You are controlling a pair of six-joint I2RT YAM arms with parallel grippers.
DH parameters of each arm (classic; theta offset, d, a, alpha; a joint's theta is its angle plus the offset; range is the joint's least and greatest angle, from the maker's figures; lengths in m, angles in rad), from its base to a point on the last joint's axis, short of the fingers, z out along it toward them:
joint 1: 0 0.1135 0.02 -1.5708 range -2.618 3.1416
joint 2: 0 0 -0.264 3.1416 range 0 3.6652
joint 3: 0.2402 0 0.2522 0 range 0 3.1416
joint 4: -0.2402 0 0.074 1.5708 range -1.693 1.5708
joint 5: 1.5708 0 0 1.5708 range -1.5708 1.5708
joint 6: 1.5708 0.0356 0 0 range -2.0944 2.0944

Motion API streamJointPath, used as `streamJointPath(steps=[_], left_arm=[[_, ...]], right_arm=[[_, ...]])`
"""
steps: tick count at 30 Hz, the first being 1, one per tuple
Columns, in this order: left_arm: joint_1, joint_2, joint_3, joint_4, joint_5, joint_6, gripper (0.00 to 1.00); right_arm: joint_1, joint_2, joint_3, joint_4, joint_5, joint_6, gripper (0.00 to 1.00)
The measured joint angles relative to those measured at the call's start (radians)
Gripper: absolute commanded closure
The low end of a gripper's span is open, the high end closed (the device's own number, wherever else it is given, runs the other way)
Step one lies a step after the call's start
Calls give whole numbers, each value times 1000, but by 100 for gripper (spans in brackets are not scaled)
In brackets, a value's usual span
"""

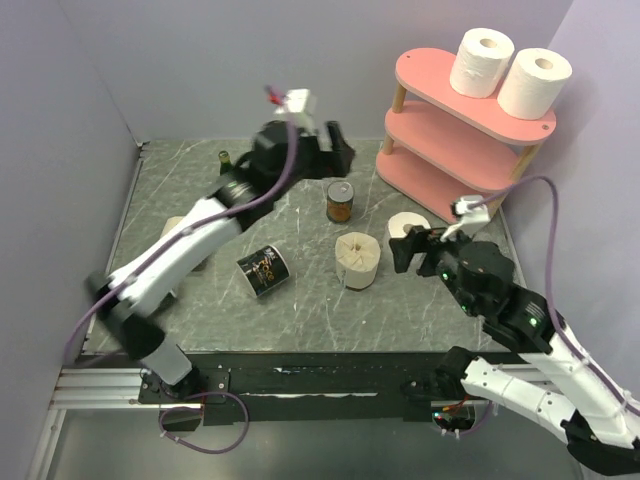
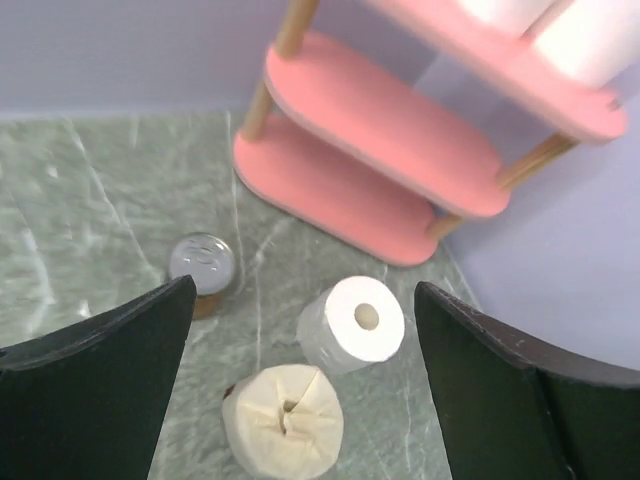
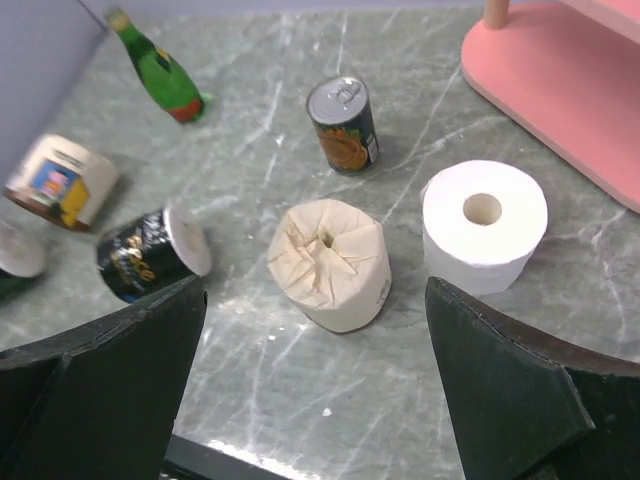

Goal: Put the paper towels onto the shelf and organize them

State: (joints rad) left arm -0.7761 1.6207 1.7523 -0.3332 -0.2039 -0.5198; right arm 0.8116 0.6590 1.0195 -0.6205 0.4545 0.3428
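**Fetching the third roll for the shelf**

Two of the paper towels (image 1: 482, 62) are stood side by side on the top board of the shelf (image 1: 425, 78). The third roll (image 1: 408, 228) is seen upright on the surface (image 1: 300, 310), just beside the shelf's bottom board. The left claw (image 2: 305, 290) is held high, spread wide, with nothing in it. The right claw (image 3: 315, 285), equally wide and empty, is poised near the third roll. That roll is probably to be straddled next and gripped gently, the wrapped beige roll (image 1: 357, 260) beside it being avoided.
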Motion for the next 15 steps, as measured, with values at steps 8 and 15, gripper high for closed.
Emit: streamJointPath(steps=[8, 15], left_arm=[[-19, -433, -441, 50, -130, 92, 4], [-21, -502, -697, 34, -294, 216, 4]], right_arm=[[-100, 224, 18, 27, -41, -47, 17], [-317, 455, 100, 26, -125, -23, 18]])
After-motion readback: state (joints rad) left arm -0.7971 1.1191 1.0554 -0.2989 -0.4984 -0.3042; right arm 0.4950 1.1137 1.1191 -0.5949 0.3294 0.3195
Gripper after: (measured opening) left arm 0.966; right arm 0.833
